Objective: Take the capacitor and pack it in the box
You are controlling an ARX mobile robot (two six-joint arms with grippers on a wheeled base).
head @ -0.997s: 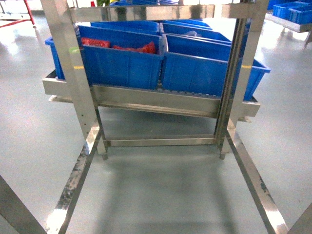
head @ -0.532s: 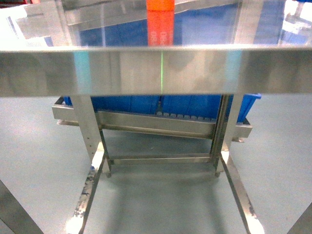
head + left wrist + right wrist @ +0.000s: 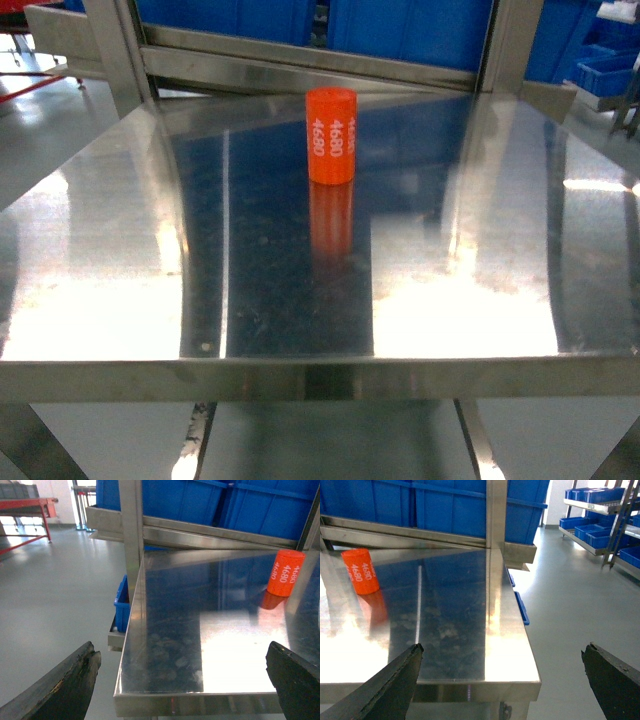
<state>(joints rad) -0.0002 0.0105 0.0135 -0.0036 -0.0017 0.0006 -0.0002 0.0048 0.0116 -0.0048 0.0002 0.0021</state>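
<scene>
— Since a sec ago the head cam has risen from the blue bins to the steel table (image 3: 120, 300); orange capacitor (image 3: 331, 135) stands upright mid-back, printed 4680, smooth cylinder on mirror-bright, smudged metal.

— Left wrist?

— Left gripper (image 3: 182, 680) spread wide, empty, short of the table edge; capacitor (image 3: 285, 573) far right.

— Right?

— Right gripper (image 3: 502, 677) also agape, empty. Box: blue ones behind the table.
</scene>
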